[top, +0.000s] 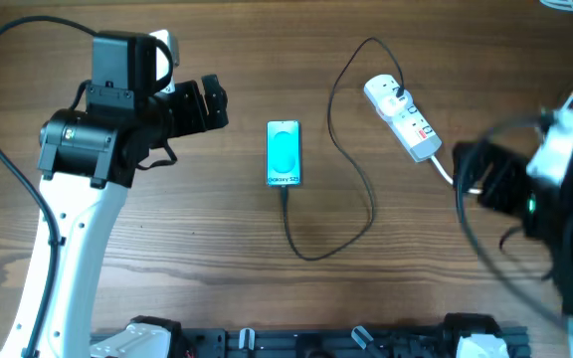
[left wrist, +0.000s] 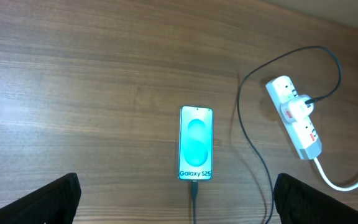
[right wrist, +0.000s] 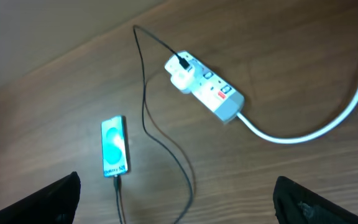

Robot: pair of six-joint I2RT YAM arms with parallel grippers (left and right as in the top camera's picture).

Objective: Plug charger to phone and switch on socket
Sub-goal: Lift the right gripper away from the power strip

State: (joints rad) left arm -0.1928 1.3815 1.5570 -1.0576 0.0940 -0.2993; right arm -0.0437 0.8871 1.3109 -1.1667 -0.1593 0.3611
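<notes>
- The left robot gripper (top: 210, 103), black with two fingers, is hovering over the brown wooden table (top: 217, 229), left of the phone and apart from it.
- In the left wrist view its dark fingers (left wrist: 48, 202) are sitting at the two lower corners, spread wide with nothing between them.
- The right robot gripper (right wrist: 176, 180) is likewise standing wide apart and holding nothing. Its fingers (right wrist: 325, 199) are framing the phone and the socket from above.
- In the overhead view the right arm (top: 525, 174) is appearing blurred at the right edge, just beside the socket's cord.
- The small flat smartphone with a glowing turquoise screen and "Galaxy S25" text (top: 284, 152) is lying flat near the middle of the table, between the two arms.
- The thin black charger cable (top: 366, 199) is meeting the phone's bottom edge with its small connector tip. From there it is looping down, right and up to the socket.
- The white elongated power strip with small red switch marks (top: 403, 117) is lying at an angle to the right of the phone, well apart from it.
- A white plug block (left wrist: 297, 107) is sitting in the strip, with the black cable leaving it.
- The thick white cord (right wrist: 328, 118) is trailing from the strip's lower end toward the right edge.
- Whether the red switches are on, I cannot tell.
</notes>
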